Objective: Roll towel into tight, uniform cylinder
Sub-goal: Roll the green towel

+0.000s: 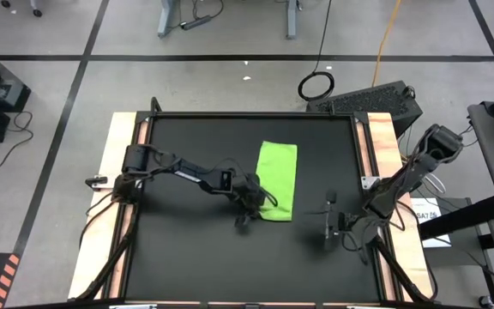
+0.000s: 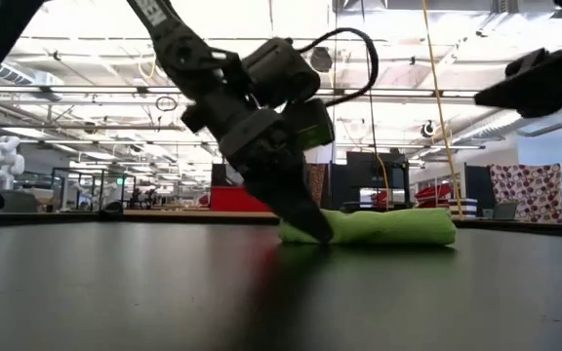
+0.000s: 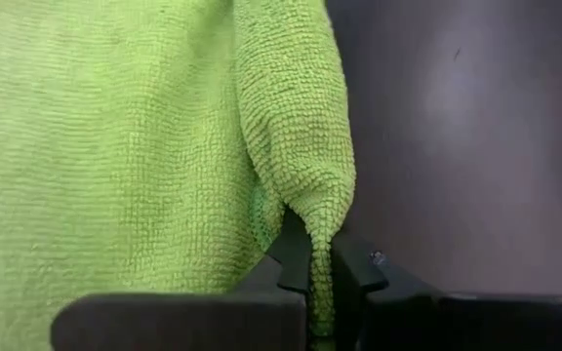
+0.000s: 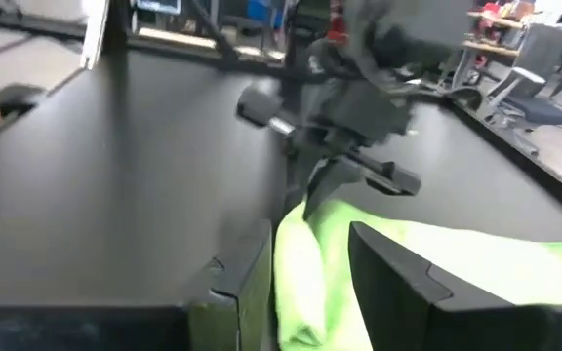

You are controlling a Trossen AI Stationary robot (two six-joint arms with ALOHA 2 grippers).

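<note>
Currently left tool (image 1: 256, 203) clamped tight on near-left corner of towel (image 1: 278, 178), pinching a fold of the cloth between both fingers (image 3: 296, 255). Towel lying mid-bench (image 1: 187, 249), folded into a long strip running near to far, flat on the black surface. Right tool (image 1: 329, 225) parked low at near right, well apart from towel, jaws partly spread, holding nothing.

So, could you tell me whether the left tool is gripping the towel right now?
Yes, the left tool is shut on a pinched corner fold of the towel.
</note>
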